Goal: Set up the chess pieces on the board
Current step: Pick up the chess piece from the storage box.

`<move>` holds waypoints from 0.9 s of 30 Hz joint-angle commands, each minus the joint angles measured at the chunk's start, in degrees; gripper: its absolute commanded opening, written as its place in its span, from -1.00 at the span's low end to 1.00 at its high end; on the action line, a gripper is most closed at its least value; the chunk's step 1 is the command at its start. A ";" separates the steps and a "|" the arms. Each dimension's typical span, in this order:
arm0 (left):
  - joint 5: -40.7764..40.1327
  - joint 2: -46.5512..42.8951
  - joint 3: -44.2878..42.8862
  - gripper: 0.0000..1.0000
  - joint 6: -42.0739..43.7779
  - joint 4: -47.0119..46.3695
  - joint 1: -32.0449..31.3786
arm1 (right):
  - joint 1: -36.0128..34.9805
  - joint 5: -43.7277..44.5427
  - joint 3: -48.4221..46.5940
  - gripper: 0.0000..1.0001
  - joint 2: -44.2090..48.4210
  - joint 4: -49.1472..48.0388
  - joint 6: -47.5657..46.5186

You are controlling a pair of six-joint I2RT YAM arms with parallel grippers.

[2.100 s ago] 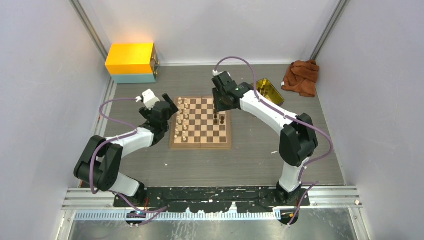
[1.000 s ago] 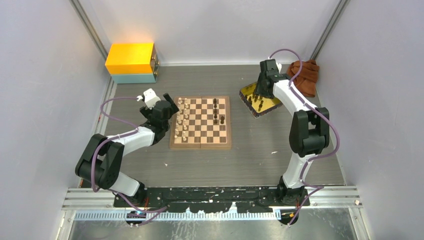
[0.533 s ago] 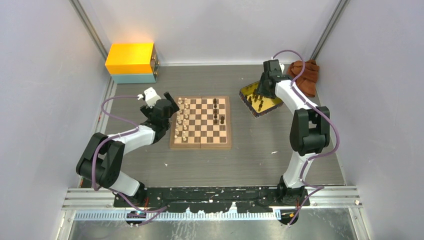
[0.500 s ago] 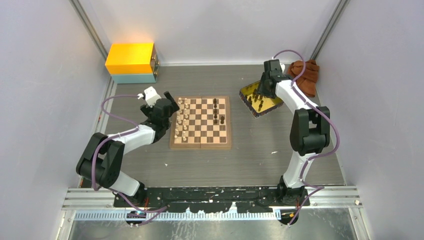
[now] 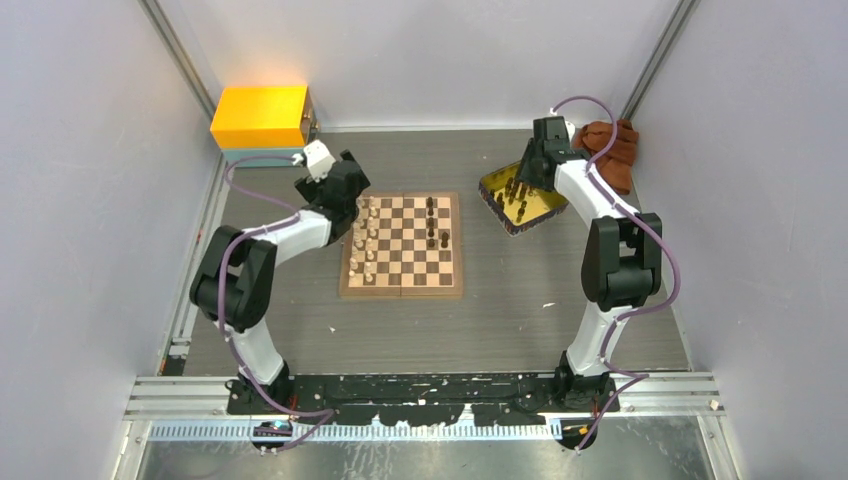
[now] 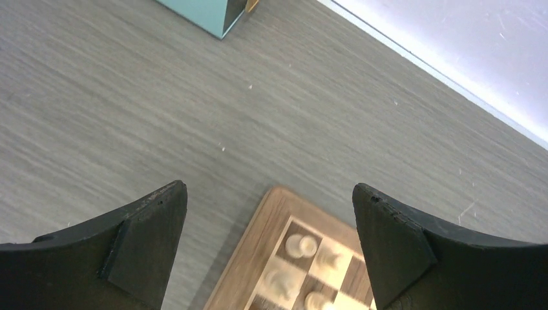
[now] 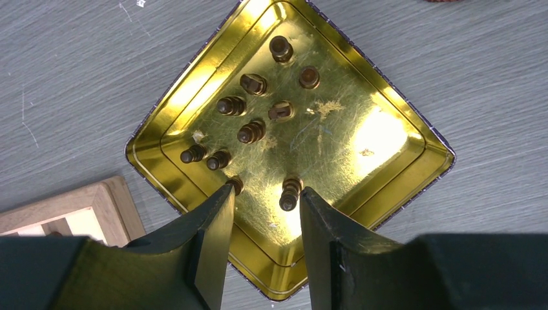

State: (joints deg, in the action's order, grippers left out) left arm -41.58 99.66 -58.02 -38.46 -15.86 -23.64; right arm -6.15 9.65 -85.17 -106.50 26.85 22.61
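Right hand (image 7: 266, 194), half open and empty, has swung from the board (image 5: 412, 265) to hover over the tray (image 7: 388, 142) of dark pieces (image 7: 252, 131). Another pick looks next; left hand (image 6: 268, 190) waits wide open, empty.

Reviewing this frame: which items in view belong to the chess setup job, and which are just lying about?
Job:
- chessboard
- pale pieces standing on it
- dark pieces standing on it
- remaining dark pieces
- gold tray holding them

Lying about:
- yellow-and-teal box
- brown cloth
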 commanded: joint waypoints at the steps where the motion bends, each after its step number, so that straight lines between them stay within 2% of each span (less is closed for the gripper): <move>1: -3.70 2.79 -10.65 0.99 2.98 4.80 1.30 | -0.02 0.49 -0.55 -0.04 2.44 -2.75 -0.57; 4: -2.90 3.82 -17.99 0.99 4.67 11.63 1.90 | -0.07 1.40 -2.25 -0.03 2.68 -0.54 -0.84; 7: -2.18 4.42 -24.19 0.99 2.41 20.37 3.11 | -0.07 0.34 -4.80 0.00 2.36 2.94 -0.35; 12: -3.06 4.29 -27.19 0.98 -2.09 28.15 3.25 | -0.04 -0.07 -9.06 0.07 1.97 8.75 -1.35; 15: -4.31 4.32 -28.07 0.98 -1.87 29.15 3.25 | 0.04 -0.12 -8.98 0.08 1.86 8.85 -1.69; 18: -4.77 4.64 -31.50 0.98 0.07 31.99 3.25 | 0.64 0.37 -11.06 0.08 0.60 13.00 -0.22; 21: -4.86 5.62 -33.70 0.98 1.64 31.99 3.25 | 1.48 -0.17 -6.82 0.08 2.01 10.20 0.41; 27: -4.31 4.35 -29.99 0.98 0.93 28.82 3.16 | 1.87 -0.50 -2.24 0.08 4.51 8.27 1.04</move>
State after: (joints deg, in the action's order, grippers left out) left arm -44.23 105.30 -89.08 -38.24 15.09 -20.49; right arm -4.60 8.97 -88.77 -106.41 36.93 22.87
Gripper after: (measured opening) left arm 0.991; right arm 0.538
